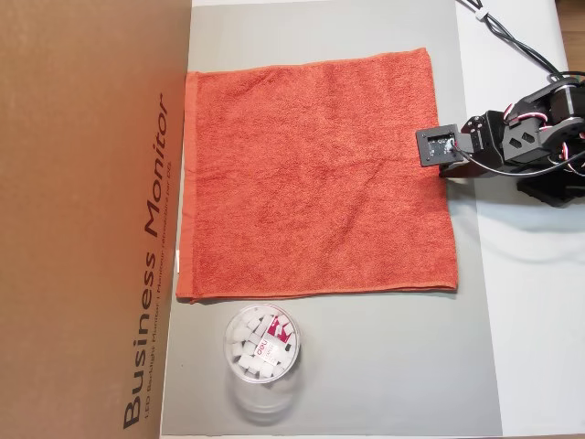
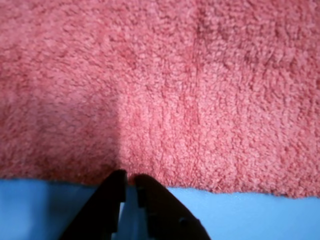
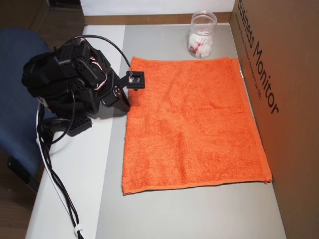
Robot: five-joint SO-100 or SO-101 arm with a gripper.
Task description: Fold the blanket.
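At blanket [image 2: 165,90] edge, tool [image 2: 131,181] tips nearly closed, touching hem.

Both overhead views are evenly lit and sharp, with soft shadows. The wrist view shows the blanket's pile clearly; the tool [image 2: 131,180] casts a dim shadow toward 10 o'clock on the blanket [image 2: 200,100].
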